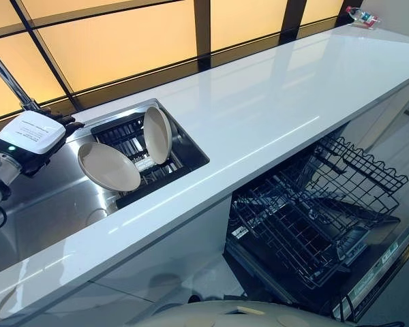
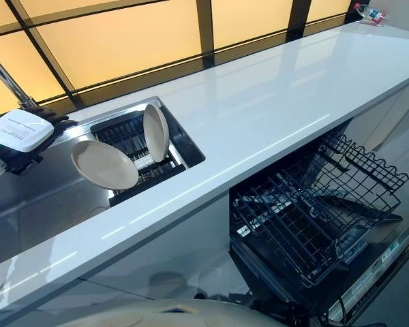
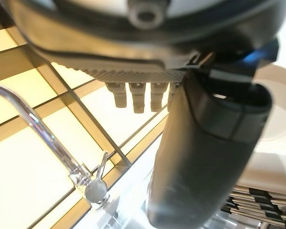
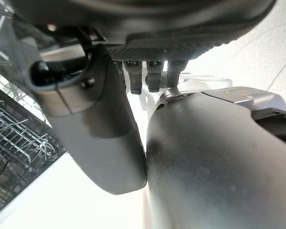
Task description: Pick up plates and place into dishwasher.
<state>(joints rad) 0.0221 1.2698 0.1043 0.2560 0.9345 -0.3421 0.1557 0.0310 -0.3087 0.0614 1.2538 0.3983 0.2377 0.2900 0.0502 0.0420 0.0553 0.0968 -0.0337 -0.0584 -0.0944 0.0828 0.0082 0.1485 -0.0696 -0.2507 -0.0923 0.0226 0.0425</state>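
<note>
Two plates sit in the sink rack (image 1: pixel 133 146): the near plate (image 1: pixel 109 167) leans at about 8 o'clock of the upright plate (image 1: pixel 157 134). The dishwasher rack (image 1: pixel 313 204), at 4 o'clock across the counter (image 1: pixel 259 102), looks empty, so likely nothing is loaded yet. The left hand (image 1: pixel 27 139) hovers at 9 o'clock of the plates, fingers relaxed, holding nothing. The right hand (image 4: pixel 100 124) hangs low, empty, fingers slack.

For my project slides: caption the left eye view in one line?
Left hand beside a tilted beige round plate at the sink's black rack; a second plate stands upright, dishwasher rack pulled out.
</note>
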